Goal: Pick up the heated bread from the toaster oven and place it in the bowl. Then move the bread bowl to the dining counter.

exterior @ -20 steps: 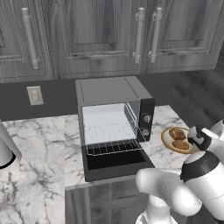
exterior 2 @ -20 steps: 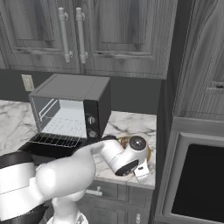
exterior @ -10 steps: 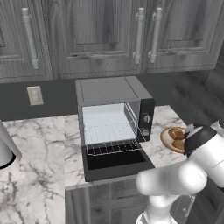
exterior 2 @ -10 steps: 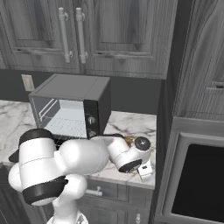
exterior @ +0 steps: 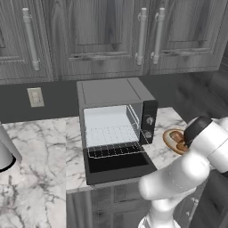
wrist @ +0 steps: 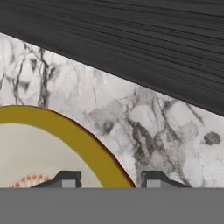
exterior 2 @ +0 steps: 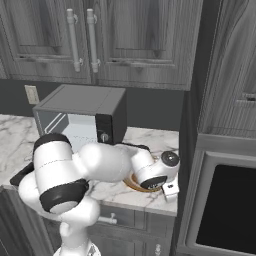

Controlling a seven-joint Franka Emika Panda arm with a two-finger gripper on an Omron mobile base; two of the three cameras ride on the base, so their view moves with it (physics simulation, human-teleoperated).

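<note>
**Gripper straddling bowl rim, bread already in bowl**

The wide shallow tan-gold bowl (exterior: 171, 143) sits on the white grey-veined marble bench (exterior: 40, 151), just right of the boxy grey-topped toaster oven (exterior: 116, 122), near the bench's front edge. Brown bread (exterior: 178, 137) lies inside it; too small to tell whether one piece or two, or which is the small golden-brown roll. Oven door is down, wire rack looks bare, so my read is the bread step is done and the bowl pickup is in hand.

Key relation: in the hand view the two dark fingertips of the gripper (wrist: 107, 180) stand one either side of the bowl's (wrist: 83, 144) gold rim, one over the pale inside, one over the marble (wrist: 153, 118) outside. Rim arc runs between them, so the bowl body lies off to the inner-finger side. Jaws are part-way apart around the rim; I cannot tell if they are pinching it yet.

In the right base view the gripper's (exterior 2: 165, 186) hand is low over the bowl (exterior 2: 136, 185), hiding most of it.

No brand, label or readable writing anywhere; oven panel shows only two knobs.
</note>
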